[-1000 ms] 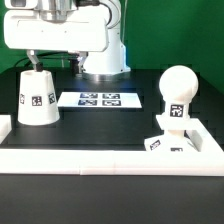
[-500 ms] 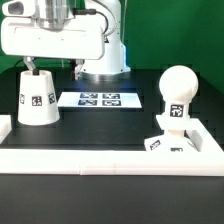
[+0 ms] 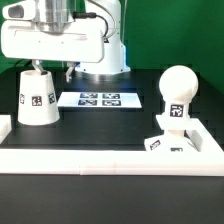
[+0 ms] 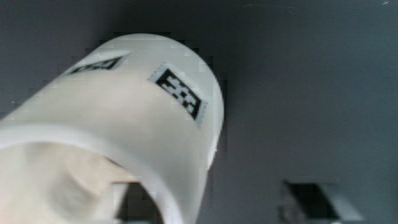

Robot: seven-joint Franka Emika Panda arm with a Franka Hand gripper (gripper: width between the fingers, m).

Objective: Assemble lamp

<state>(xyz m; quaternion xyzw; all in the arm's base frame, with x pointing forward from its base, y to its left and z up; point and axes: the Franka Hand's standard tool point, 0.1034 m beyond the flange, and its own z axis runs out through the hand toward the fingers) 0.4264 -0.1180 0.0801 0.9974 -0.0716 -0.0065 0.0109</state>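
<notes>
**A:** Where is the arm?

**B:** In the exterior view the white robot arm [image 3: 62, 35] hangs low over the black table [image 3: 100, 125], on that view's left. Its wrist points straight down, and the two-finger gripper [image 3: 51, 68] sits right at the top of the white tapered cup-like shade [image 3: 38, 97].

**A:** Clamped on it?

**B:** No. The wrist view shows the two dark fingertips [image 4: 313, 197] set apart, one of them inside the shade's open mouth and the other outside its wall, so the wall stands between them. I cannot tell whether either one touches it.

**A:** And the shade itself?

**B:** Upright on the table, narrow end up, tags facing outward, just beside the flat white marker board [image 3: 100, 99].

**A:** The rest of the lamp?

**B:** Well apart, on the exterior view's right: the white round-headed bulb [image 3: 177, 92] stands upright on the white base [image 3: 176, 143], in the corner of the white raised border [image 3: 110, 159].
</notes>
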